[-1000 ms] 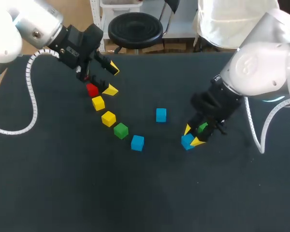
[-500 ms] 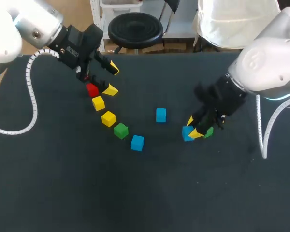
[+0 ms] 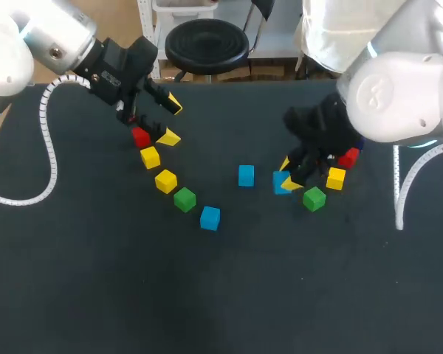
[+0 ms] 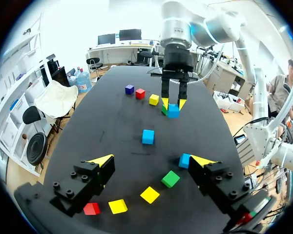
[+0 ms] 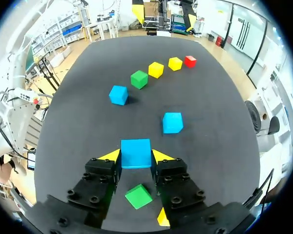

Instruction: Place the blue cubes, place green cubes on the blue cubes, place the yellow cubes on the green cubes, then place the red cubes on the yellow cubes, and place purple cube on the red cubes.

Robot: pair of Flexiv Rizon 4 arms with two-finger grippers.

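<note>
My right gripper [image 3: 286, 177] is shut on a blue cube [image 5: 136, 153], held low over the table right of the middle. A second blue cube [image 3: 246, 175] lies just left of it. Beside the right gripper lie a green cube [image 3: 314, 198], a yellow cube [image 3: 336, 178], a red cube [image 3: 348, 157] and a purple cube [image 4: 130, 89]. At the back left my left gripper [image 3: 171, 120] hangs open above a curved row: red cube [image 3: 140, 137], two yellow cubes [image 3: 150, 157], green cube [image 3: 184, 199], blue cube [image 3: 210, 217].
The black table [image 3: 221, 295] has open room across its whole front half and at the back middle. My right arm's big white body [image 3: 399, 96] hangs over the back right corner.
My right gripper has carried the blue cube back and to the left, away from the green cube, which now lies uncovered. The left arm has not moved.
</note>
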